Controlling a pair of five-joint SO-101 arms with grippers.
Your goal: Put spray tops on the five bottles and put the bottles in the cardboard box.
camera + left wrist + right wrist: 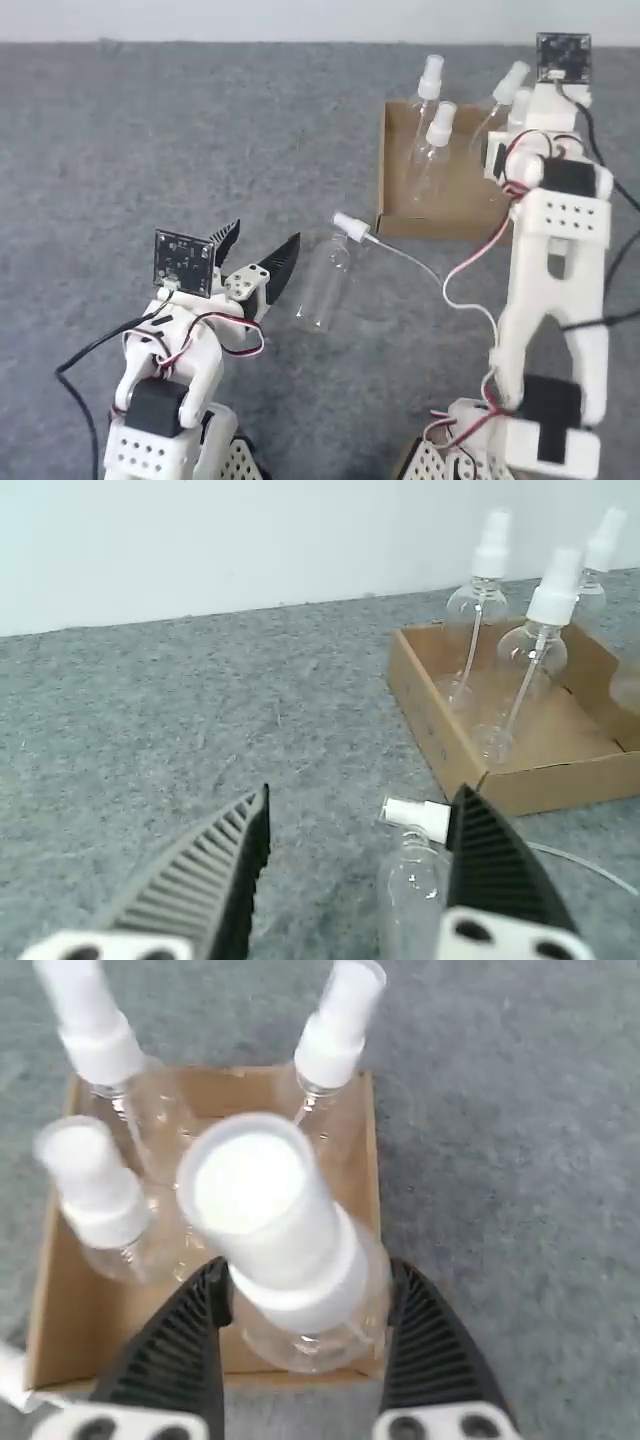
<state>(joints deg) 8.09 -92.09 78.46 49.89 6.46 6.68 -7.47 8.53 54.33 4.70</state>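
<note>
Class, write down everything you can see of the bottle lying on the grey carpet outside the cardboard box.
The bottle is clear plastic, seemingly empty, lying on its side on the grey carpet between the open left gripper and the cardboard box. A white spray top lies at its neck, thin tube trailing outside over the carpet, so it looks unfitted. Contact with the gripper is unclear.

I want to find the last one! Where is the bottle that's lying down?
In the high view, the bottle lies on the grey carpet between the left gripper and the cardboard box, its spray top nearest the box's front corner.
</note>
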